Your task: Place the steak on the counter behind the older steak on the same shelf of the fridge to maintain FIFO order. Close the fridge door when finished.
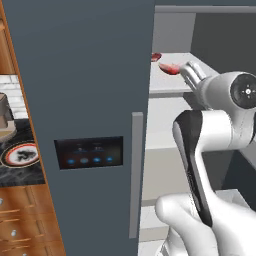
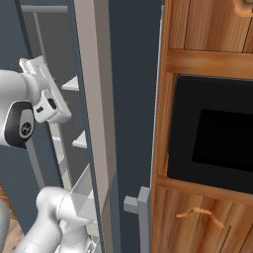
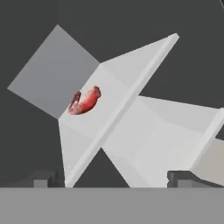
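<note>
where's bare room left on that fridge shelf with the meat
The shelf is crowded only at the middle of its back edge, where the steak lies with a second red piece close behind it. The stretch from the steak to the front lip is bare, and so is the shelf below.

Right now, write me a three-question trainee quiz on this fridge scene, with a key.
1. True or false: the gripper is shut on a steak.
2. Where do the two steaks lie? A) on the counter B) on a fridge shelf C) on the plate
3. Fill in: the fridge door is ____.

Key:
1. False; the fingertips stand wide apart with nothing between them.
2. B; both red pieces lie on one upper shelf, one behind the other.
3. Open; the pale interior shows beside it.
</note>
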Tool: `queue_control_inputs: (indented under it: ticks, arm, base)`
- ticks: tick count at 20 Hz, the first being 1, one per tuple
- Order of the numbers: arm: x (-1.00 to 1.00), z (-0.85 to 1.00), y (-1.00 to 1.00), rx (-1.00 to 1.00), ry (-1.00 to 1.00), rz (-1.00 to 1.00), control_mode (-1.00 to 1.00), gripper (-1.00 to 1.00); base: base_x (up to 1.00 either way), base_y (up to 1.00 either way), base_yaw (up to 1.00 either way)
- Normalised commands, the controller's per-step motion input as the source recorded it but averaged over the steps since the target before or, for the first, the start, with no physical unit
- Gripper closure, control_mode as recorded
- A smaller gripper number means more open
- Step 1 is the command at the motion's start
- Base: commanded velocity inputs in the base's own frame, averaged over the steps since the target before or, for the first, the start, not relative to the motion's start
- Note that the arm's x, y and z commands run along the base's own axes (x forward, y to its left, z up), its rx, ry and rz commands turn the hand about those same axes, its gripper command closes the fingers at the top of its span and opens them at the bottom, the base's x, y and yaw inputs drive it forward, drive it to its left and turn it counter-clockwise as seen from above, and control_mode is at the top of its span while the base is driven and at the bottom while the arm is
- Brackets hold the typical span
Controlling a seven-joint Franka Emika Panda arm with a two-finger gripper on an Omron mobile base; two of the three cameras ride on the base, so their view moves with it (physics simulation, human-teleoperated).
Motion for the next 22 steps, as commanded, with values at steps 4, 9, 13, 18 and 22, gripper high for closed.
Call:
queue_control_inputs:
  ticks: [4, 9, 13, 18, 22]
  arm:
    - [-0.37, -0.40, 0.00, -0.01, 0.00, 0.00, -1.00, -1.00]
    - [-1.00, -0.39, 0.15, 0.00, -0.03, -0.04, -1.00, -1.00]
    - [0.00, 0.00, 0.00, 0.00, 0.00, 0.00, 1.00, -1.00]
    - [0.00, 0.00, 0.00, 0.00, 0.00, 0.00, 1.00, -1.00]
    - [0.00, 0.00, 0.00, 0.00, 0.00, 0.00, 1.00, -1.00]
  base:
    - [0.00, 0.00, 0.00]
    - [0.00, 0.00, 0.00]
    - [-1.00, 0.37, -0.05]
    - [-1.00, 0.05, -0.15]
    - [-1.00, -0.44, -0.17]
